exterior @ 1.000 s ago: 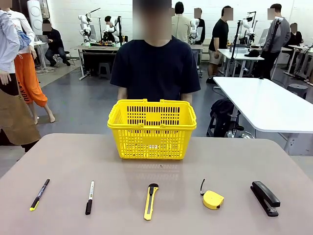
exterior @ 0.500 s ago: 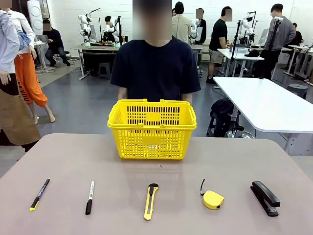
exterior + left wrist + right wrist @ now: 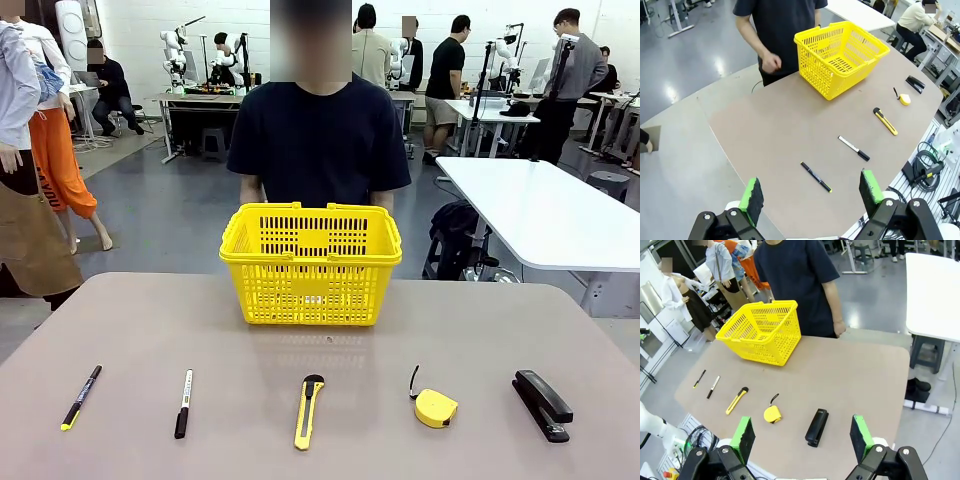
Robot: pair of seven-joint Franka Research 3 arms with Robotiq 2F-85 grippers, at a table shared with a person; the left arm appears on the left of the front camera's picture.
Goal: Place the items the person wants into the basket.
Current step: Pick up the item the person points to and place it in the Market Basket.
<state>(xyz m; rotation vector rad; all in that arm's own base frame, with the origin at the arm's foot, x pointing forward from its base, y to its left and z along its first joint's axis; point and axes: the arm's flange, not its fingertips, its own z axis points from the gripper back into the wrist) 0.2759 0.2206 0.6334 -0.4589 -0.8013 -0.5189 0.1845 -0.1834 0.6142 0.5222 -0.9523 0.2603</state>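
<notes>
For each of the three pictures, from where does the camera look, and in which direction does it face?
Front view: at the robot's edge of the table, facing across to the basket and the person, whose torso shows.
Left wrist view: high above the pen end, looking down; the open left tool rises at the bottom.
Right wrist view: high above the stapler end, looking down; the open right tool rises at the bottom.
Shared: all show the basket and the person.

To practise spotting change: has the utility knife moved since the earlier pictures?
No. The knife lies in the same spot, on the robot's side of the basket, in line with its middle.
</notes>
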